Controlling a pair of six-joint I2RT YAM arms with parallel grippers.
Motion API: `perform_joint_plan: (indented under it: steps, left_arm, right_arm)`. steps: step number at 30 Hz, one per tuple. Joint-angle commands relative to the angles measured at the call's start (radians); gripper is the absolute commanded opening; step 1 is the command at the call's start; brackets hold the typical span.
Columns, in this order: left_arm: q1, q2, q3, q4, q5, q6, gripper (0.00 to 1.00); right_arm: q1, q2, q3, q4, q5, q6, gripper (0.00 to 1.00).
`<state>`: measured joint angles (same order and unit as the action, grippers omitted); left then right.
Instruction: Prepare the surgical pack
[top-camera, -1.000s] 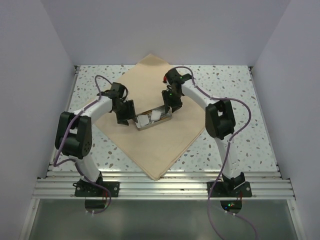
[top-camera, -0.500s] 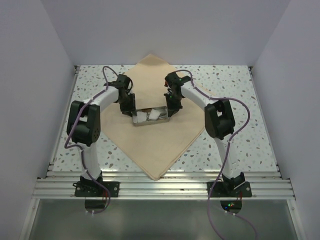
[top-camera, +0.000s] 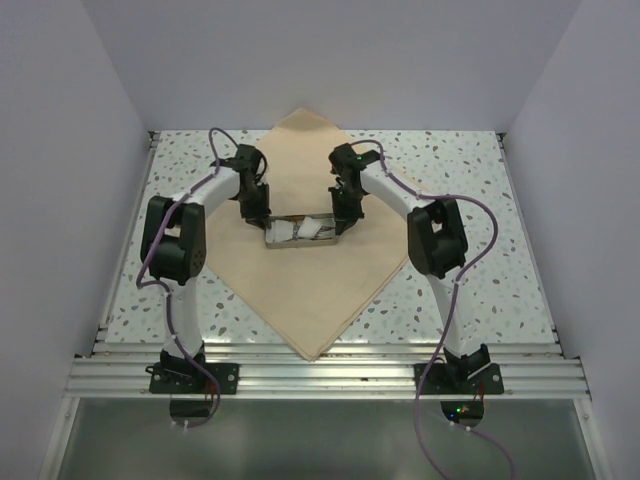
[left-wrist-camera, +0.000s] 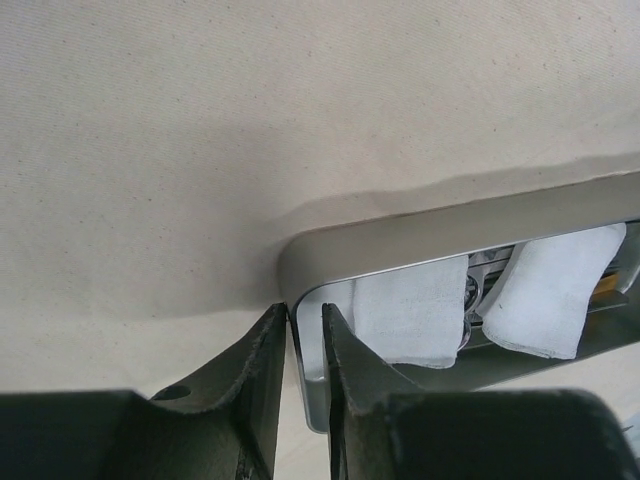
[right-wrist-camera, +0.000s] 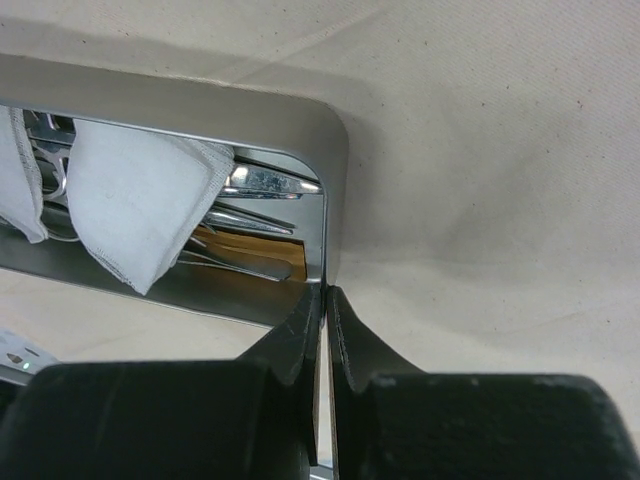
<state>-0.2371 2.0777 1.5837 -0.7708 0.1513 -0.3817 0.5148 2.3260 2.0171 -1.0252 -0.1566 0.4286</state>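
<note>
The tan fabric sheet (top-camera: 300, 290) of the surgical pack lies spread as a diamond on the table. On it stands the grey metal tray (top-camera: 305, 245), which holds white gauze squares (top-camera: 305, 230) and steel instruments (right-wrist-camera: 260, 215). My left gripper (top-camera: 262, 215) straddles the tray's left end wall (left-wrist-camera: 295, 300), one finger outside and one inside. It is open, with a narrow gap left around the wall. My right gripper (top-camera: 343, 213) is shut on the tray's right end wall (right-wrist-camera: 325, 250). In the left wrist view two gauze squares (left-wrist-camera: 415, 310) lean inside the tray.
The speckled tabletop (top-camera: 470, 250) shows around the sheet. White enclosure walls (top-camera: 70, 200) stand at the left, right and back. An aluminium rail (top-camera: 320, 375) runs along the near edge with both arm bases on it.
My left arm swung in to the tray's left end and its jaws narrowed around the wall. My right gripper closed onto the right wall. The tray turned slightly squarer.
</note>
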Motion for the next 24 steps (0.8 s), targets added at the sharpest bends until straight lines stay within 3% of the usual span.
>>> perform_joint_plan:
  steps: [1, 13, 24]
  left_arm:
    - [0.018, 0.013, 0.005, 0.03, 0.017, 0.017, 0.24]
    - [0.041, 0.044, 0.053, 0.039, 0.03, 0.012, 0.21]
    - [0.041, 0.059, 0.087, 0.047, 0.062, 0.003, 0.05]
  right_arm:
    - [0.005, 0.022, 0.042, -0.035, -0.027, 0.018, 0.02]
    - [0.004, 0.03, 0.069, -0.029, -0.034, 0.022, 0.0]
    - [0.002, 0.01, 0.046, -0.004, -0.017, 0.038, 0.0]
